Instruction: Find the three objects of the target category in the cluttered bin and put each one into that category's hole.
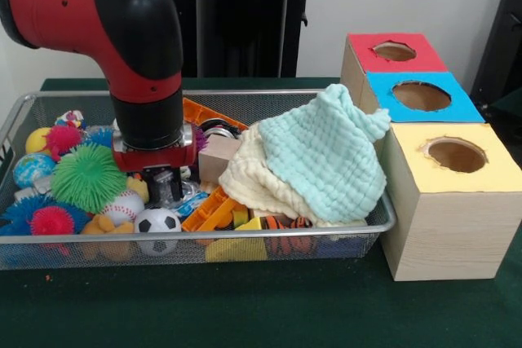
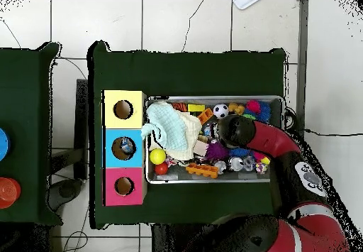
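Jaws of the black gripper [image 1: 165, 189] are lowered into the wide silver wire-mesh bin [image 1: 245, 236], buried among toys, and whether they are apart or together cannot be told. Above them the red and black arm [image 1: 134, 55] drops straight down; from overhead it hides the jaws completely.

Near the jaws on their front side sit a white baseball with red stitching [image 1: 122, 206] and a black-and-white toy soccer ball [image 1: 157, 221]. Just beside the jaws, toward the picture's left in the front view, lies a green spiky rubber ball [image 1: 87, 176], with a pink spiky ball [image 1: 51, 220] below it. On the jaws' other side a pale green and cream muslin cloth [image 1: 314, 160] is heaped over the bin's contents, next to a plain wooden block [image 1: 217, 156].

Overhead, small silver metal cans [image 2: 241, 164] lie near the arm along the bin's wall [image 2: 213, 180]. Well apart from the jaws, outside the bin on the green tabletop [image 1: 245, 307], stand three wooden boxes with round holes, topped red [image 1: 395, 52], blue [image 1: 421, 96] and yellow [image 1: 455, 155].
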`<state>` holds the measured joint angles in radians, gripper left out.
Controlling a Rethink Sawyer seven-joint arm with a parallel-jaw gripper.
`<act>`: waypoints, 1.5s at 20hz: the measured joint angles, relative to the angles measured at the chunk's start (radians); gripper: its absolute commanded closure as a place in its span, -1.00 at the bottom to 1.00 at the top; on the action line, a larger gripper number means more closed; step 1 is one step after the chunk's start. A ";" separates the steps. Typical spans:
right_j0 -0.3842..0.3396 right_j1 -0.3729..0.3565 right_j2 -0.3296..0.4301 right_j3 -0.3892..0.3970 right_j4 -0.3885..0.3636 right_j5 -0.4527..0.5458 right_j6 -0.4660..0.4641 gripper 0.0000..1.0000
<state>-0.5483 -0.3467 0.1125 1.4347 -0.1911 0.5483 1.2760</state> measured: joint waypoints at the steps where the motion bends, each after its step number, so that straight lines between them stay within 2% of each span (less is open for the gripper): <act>1: 0.000 -0.002 0.000 0.002 0.000 0.000 0.000 1.00; 13: 0.016 -0.033 0.001 0.058 0.000 -0.002 0.000 1.00; 19: 0.023 -0.073 0.002 0.094 0.003 0.005 0.000 1.00; 25: 0.031 -0.137 0.002 0.133 0.009 0.073 0.000 1.00; 30: 0.038 -0.198 0.001 0.157 0.009 0.178 0.000 1.00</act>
<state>-0.5106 -0.5447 0.1139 1.5916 -0.1817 0.7261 1.2760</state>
